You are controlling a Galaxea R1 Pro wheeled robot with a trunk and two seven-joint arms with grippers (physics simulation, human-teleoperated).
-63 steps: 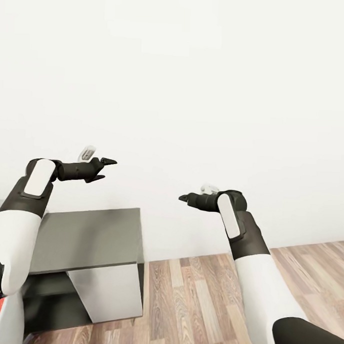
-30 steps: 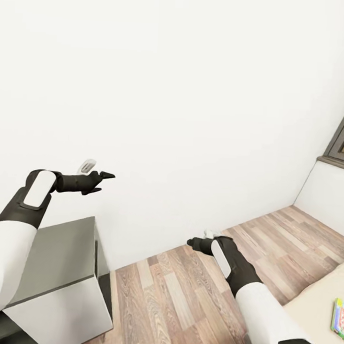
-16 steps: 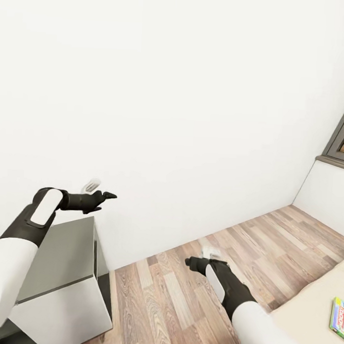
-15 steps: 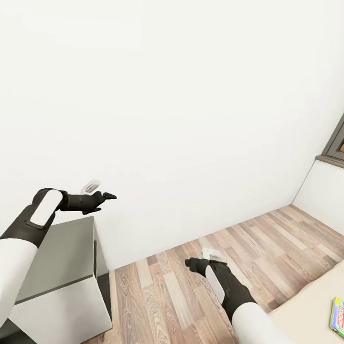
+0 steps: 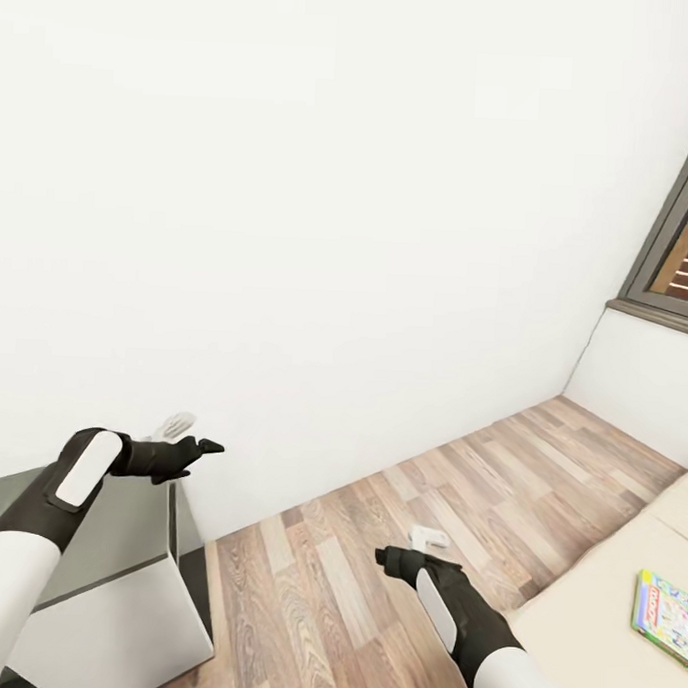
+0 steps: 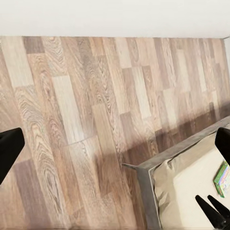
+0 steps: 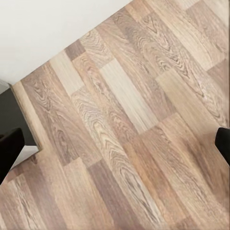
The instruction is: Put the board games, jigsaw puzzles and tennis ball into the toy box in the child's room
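We observe the robot facing a white wall [image 5: 320,213] above a wood plank floor [image 5: 395,546]. The left hand [image 5: 201,450] hangs over the top of a grey cabinet [image 5: 124,565] at the wall; in the left wrist view its fingertips [image 6: 9,148] sit at opposite edges of the picture, so we record it as spread wide and holding nothing. The right hand [image 5: 385,556] hangs above the floor; its fingertips [image 7: 9,146] likewise stand far apart, wide and empty. One board game [image 5: 664,615] lies flat on the cream bed [image 5: 592,635], at the right edge of the head view. The left wrist view also catches this board game [image 6: 221,178] on the bed [image 6: 187,187]. A dark-framed window [image 5: 678,249] stands at the right wall.
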